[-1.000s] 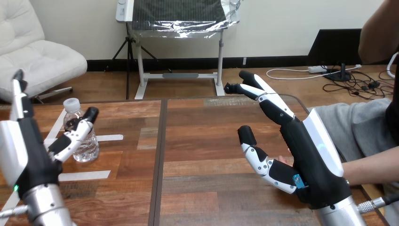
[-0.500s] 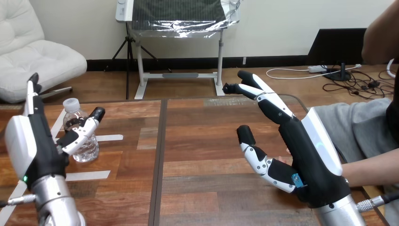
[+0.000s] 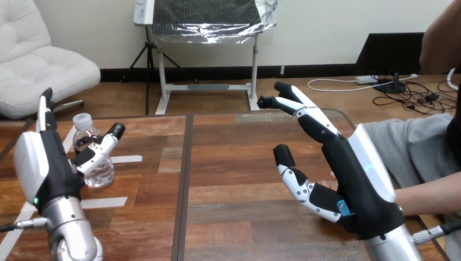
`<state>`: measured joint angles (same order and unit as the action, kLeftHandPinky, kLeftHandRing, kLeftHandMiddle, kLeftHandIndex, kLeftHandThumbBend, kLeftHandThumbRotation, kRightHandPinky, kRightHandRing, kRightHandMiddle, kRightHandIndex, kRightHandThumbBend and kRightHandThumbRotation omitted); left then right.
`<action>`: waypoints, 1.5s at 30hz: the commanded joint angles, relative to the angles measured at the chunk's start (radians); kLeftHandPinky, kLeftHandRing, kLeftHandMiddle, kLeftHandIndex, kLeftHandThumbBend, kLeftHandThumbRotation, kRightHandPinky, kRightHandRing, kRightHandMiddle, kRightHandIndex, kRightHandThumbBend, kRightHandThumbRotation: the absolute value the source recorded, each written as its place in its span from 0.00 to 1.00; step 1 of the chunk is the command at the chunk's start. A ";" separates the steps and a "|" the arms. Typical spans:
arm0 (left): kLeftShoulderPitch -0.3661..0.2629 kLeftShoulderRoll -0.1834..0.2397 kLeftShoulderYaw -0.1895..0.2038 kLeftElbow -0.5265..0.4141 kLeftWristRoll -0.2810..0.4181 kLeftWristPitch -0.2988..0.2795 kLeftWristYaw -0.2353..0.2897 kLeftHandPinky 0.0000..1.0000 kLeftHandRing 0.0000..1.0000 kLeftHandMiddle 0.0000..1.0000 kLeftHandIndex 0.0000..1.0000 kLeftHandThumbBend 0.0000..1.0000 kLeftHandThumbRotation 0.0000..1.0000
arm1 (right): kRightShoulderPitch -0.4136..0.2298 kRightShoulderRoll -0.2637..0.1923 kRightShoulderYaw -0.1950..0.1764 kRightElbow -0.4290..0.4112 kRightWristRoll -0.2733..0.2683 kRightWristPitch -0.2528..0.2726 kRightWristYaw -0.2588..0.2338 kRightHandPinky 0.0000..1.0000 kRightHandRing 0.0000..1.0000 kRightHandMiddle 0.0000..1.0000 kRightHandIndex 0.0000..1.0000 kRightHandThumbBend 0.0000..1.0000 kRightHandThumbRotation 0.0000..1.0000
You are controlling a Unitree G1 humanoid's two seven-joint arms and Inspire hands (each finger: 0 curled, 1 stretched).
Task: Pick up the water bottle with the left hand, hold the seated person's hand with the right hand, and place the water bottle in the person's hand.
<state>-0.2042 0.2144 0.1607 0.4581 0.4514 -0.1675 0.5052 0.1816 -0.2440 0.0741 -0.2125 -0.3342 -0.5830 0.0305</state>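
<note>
A clear water bottle (image 3: 98,163) with a white cap stands upright on the wooden table at the left. My left hand (image 3: 54,163) is raised just left of it, fingers straight and open, its thumb reaching across in front of the bottle's shoulder without closing on it. My right hand (image 3: 348,174) is held up open at the right, fingers pointing away, thumb spread toward the table's middle. The person's forearm (image 3: 429,197) reaches in from the right edge behind my right hand, which hides most of their hand; whether the two touch I cannot tell.
White tape strips (image 3: 103,202) mark the table (image 3: 234,163) around the bottle. A dark seam (image 3: 184,185) runs front to back left of the table's middle. The person's lap (image 3: 413,147) lies by the right edge.
My left hand has moved right and forward toward the bottle, its thumb now closer to the bottle's shoulder. The right hand and the person's forearm have hardly moved.
</note>
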 commanded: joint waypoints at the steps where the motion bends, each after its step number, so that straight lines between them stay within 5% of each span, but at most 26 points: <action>1: -0.106 0.041 -0.021 0.051 -0.006 -0.001 0.002 0.79 0.88 0.92 0.95 0.91 0.43 | -0.067 -0.011 -0.016 0.002 -0.002 -0.007 -0.004 0.90 0.91 0.94 0.81 0.12 0.00; 45: -0.287 0.130 -0.130 0.341 0.020 0.104 0.039 0.80 0.87 0.91 0.94 0.91 0.48 | -0.069 -0.037 -0.022 -0.015 0.008 0.039 0.022 0.87 0.90 0.94 0.80 0.14 0.00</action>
<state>-0.3971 0.3103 0.0575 0.7833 0.4471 -0.0761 0.5272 0.1791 -0.2766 0.0712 -0.2126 -0.3338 -0.5528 0.0517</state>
